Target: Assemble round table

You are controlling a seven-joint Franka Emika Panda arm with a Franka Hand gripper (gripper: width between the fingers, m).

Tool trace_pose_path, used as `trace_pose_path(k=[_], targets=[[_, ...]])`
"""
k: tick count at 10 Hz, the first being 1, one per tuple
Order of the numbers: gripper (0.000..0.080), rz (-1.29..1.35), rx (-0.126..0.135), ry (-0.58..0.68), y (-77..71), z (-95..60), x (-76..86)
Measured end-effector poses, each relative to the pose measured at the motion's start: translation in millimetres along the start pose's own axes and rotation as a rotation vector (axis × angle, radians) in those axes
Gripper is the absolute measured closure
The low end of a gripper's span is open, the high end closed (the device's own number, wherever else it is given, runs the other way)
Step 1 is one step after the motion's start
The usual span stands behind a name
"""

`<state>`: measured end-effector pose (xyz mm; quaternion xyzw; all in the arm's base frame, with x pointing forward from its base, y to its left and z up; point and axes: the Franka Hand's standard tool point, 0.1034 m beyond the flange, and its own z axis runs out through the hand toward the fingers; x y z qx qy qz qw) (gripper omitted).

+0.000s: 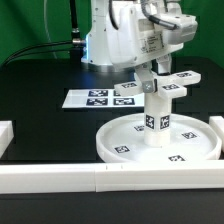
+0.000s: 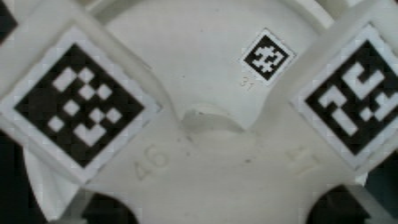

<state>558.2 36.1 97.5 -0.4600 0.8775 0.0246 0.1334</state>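
Note:
The large rimmed disc (image 1: 195,146) lies flat on the table at the exterior view's lower right. The short cylinder leg (image 1: 155,122) stands upright on its central hub. The small flat base piece (image 1: 166,88), cross-shaped with tags on its arms, sits level on top of the leg. My gripper (image 1: 152,68) reaches down from above and is shut on the base piece at its middle. In the wrist view the base piece (image 2: 205,120) fills the picture with its tags, and it spans the gap of the gripper (image 2: 217,206) between the fingers (image 2: 103,204).
The marker board (image 1: 100,98) lies flat behind the disc. A long white rail (image 1: 90,180) runs along the front, and another rail end (image 1: 5,135) is at the exterior view's left. The arm's base (image 1: 105,40) stands at the back.

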Motion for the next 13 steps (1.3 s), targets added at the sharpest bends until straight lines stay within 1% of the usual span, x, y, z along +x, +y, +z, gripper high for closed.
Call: trace_pose_path(k=[1,2,3,4,5,7,8,9,13], targets=[[0.0348,0.023,0.002,-0.003,-0.4,-0.2,-0.2],[0.0348,0.101,-0.001,-0.011,1.4,0.5,-1.5],[0.0241,0.146,-0.003,-0.019,3.4,0.8,-3.6],[0.0177,0.176,-0.004,-0.032,4.8,-1.3,-7.1],[0.0158,0.194,-0.001,-0.048,5.0,-6.4,-10.9],[0.0151,0.182,0.012,-0.080,1.4,-23.5,-20.3],[0.0151,0.174,0.012,-0.099,0.0,-34.0,-26.7],[0.0151,0.169,0.014,-0.107,-0.7,-38.7,-29.9],[0.0151,0.157,0.011,-0.101,0.6,-34.8,-28.3]])
